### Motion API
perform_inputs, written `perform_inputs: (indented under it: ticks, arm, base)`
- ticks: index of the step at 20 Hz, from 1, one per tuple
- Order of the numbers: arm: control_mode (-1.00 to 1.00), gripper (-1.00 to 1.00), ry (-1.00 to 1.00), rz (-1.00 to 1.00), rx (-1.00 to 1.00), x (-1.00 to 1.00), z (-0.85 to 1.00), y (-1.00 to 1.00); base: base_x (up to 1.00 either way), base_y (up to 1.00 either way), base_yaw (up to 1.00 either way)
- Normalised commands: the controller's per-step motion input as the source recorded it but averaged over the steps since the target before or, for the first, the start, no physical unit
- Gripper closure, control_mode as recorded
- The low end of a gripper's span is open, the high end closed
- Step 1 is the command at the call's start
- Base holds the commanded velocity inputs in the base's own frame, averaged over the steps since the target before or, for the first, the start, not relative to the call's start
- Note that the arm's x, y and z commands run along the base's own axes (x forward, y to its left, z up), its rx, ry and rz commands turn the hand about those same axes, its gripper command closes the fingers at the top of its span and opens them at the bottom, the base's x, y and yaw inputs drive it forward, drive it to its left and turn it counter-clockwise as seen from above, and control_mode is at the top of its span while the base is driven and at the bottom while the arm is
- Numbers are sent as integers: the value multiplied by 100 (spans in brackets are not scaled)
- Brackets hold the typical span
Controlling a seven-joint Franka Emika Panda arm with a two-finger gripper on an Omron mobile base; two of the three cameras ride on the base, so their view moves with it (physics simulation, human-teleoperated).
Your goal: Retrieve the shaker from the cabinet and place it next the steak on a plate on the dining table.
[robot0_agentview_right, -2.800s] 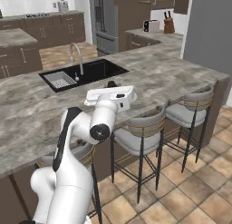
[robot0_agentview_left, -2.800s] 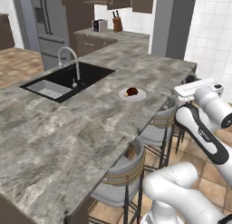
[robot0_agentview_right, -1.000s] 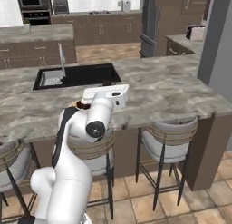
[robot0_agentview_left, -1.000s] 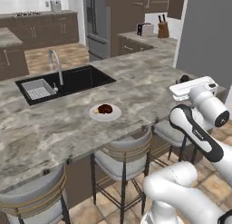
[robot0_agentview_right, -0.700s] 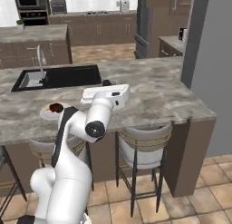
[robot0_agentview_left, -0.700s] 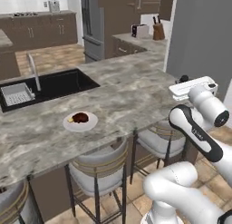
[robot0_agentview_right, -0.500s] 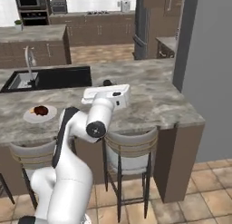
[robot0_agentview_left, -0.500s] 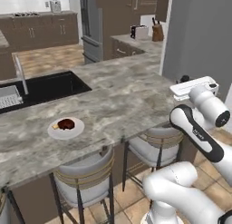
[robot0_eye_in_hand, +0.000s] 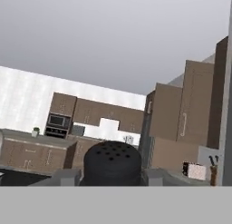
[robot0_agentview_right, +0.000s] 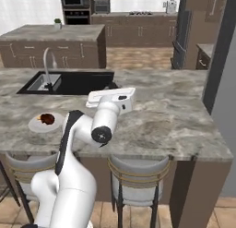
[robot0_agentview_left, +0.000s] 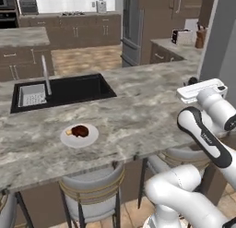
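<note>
Shaker, small, black and cylindrical (robot0_eye_in_hand: pixel 112 163), sits clamped between my fingertips (robot0_eye_in_hand: pixel 68 177), its perforated top showing. The round white plate (robot0_agentview_left: pixel 79 135) with the dark reddish steak (robot0_agentview_left: pixel 80 130) lies off to my left on the marbled stone dining table (robot0_agentview_left: pixel 138 116). I should carry it upright, then lower it just beside the steak.

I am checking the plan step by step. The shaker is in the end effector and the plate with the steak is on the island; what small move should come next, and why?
Probably swing the arm left toward the plate. The shaker sits gripped in the end effector, held beside the island's near edge, while the steak lies well to the left.
</note>
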Motion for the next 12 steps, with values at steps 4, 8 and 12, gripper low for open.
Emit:
perform_inputs:
  ticks: [4, 8, 12]
  arm:
    - [100, 100, 0, 0, 0, 0, 0, 0]
    - [100, 100, 0, 0, 0, 0, 0, 0]
    - [100, 100, 0, 0, 0, 0, 0, 0]
  base:
    - [100, 7, 51]
    - [100, 4, 57]
    - [100, 10, 57]
